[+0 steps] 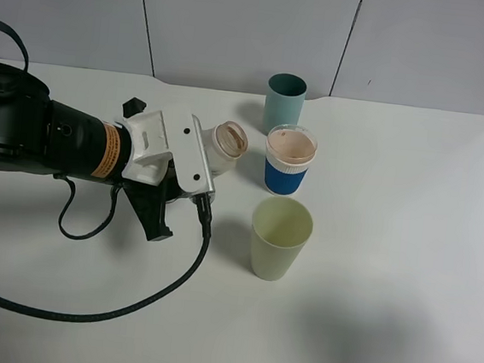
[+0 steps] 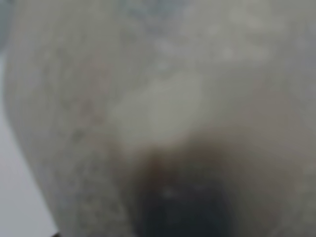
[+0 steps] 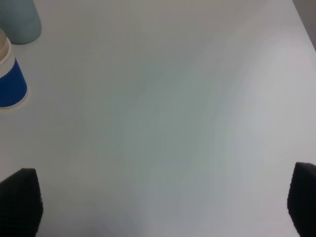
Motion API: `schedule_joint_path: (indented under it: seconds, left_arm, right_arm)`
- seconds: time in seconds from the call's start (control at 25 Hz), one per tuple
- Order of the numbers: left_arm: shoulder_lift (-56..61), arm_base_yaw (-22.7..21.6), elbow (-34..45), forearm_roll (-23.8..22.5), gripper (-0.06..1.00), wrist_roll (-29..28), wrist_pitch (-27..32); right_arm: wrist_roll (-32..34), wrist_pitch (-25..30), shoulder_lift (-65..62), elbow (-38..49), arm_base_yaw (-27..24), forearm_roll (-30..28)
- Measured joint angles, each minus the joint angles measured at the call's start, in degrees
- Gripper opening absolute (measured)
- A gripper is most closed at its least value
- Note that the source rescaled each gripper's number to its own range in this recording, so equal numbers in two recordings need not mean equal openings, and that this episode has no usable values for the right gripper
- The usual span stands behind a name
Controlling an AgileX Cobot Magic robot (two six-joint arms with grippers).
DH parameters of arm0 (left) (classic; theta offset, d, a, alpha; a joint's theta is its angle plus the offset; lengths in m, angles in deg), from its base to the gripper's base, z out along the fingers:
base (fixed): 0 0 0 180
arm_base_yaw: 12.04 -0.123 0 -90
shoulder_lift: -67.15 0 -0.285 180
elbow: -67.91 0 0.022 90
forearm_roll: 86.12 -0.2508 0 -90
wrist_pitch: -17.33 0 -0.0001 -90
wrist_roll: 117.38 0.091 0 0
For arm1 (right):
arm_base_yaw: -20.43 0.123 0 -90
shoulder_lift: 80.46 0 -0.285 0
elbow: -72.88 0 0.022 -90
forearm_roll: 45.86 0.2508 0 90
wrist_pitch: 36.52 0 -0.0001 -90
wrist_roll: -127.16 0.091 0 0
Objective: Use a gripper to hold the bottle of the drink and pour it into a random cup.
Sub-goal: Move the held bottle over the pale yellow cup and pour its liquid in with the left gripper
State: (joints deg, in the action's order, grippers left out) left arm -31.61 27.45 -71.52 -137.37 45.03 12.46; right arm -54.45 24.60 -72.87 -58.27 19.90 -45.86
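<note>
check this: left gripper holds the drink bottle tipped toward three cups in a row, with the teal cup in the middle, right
One slip: the middle cup is the blue-and-white paper cup; the teal cup stands behind it and the pale green cup in front, as the exterior high view shows. The left gripper does hold the drink bottle tipped toward them.

Bottle (image 1: 229, 139) body (most) behind L tool (image 1: 202, 154)
</note>
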Motion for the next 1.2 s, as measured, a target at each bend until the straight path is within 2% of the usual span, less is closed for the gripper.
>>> schedule_joint_path:
  seconds: [0.56,0.88,1.2]
  left_arm:
    - [0.0,0.0,-0.4,-4.0,0.05,-2.7,4.1]
    - [0.2,0.1,-2.8,-9.2,0.05,-7.7,4.9]
    - [0.2,4.6,-3.2,-12.2,0.05,-8.9,7.4]
  right_arm:
    - [0.0,0.0,0.0,0.0,0.0,0.0]
    - [0.0,0.0,0.0,0.0,0.0,0.0]
    - [0.0,0.0,0.0,0.0,0.0,0.0]
